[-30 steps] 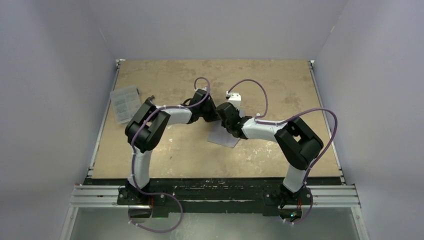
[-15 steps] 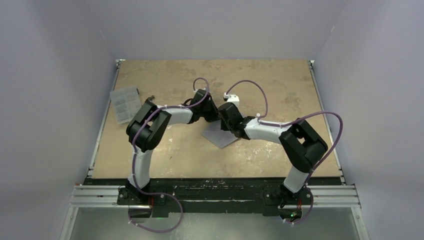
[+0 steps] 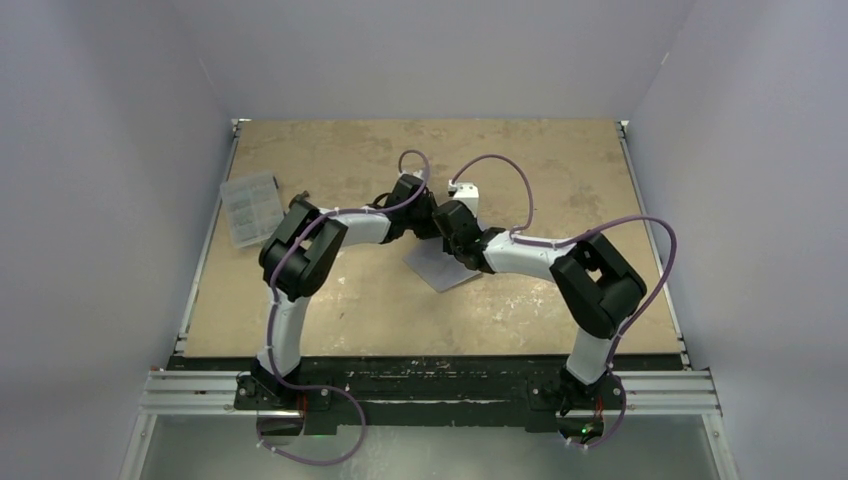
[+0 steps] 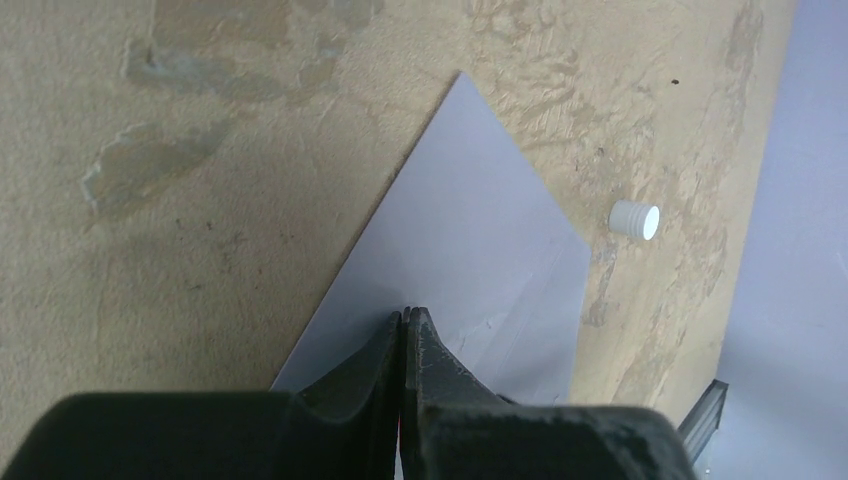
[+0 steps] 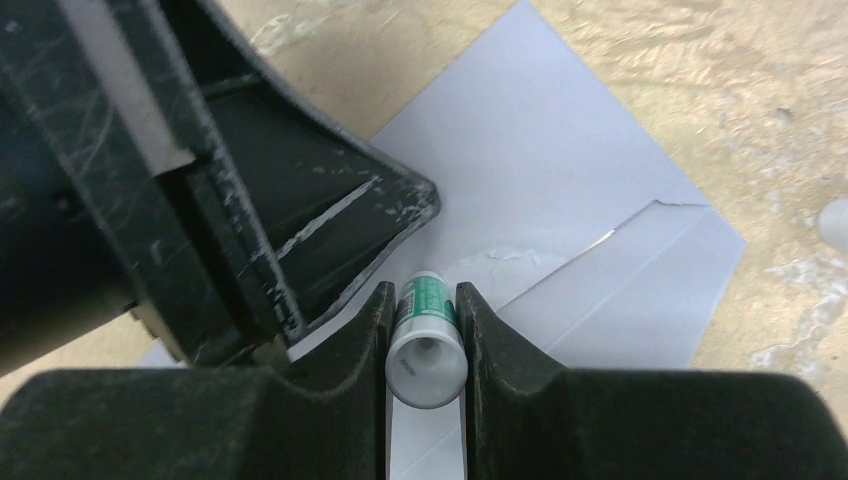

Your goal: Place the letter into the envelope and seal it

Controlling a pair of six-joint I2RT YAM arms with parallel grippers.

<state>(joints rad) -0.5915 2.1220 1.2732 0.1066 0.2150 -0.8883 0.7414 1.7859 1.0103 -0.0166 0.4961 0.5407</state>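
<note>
**Both pincers over the envelope, centre of the tabletop**

Writing and labels: the only label in sight is a green-and-white band on the glue stick. Its print is too small and too foreshortened to read. The stick's white butt end faces my right wrist camera.

Right pincer: narrow, fingers clamped on either side of the glue stick at the bottom centre of the frame. The stick's far end points down at the envelope, near the flap seam. I cannot tell whether it touches. A short shiny, wrinkled streak runs along that seam.

Left pincer: fingers pressed fully together with nothing between them, tips on the envelope at the lower centre of the left wrist frame.

The envelope lies flat on the tan, blotchy tabletop, skewed so that one corner points to the top of the left wrist frame. In the top view it sits mid-frame, half covered by both wrists.

Around it:
- A small white ribbed cap stands on the tabletop just beside the envelope's right edge.
- A clear ribbed plastic box sits well apart at the left edge of the top view.

In the way: the black body of my left pincer fills the upper left of the right wrist frame and hides that part of the envelope.
</note>
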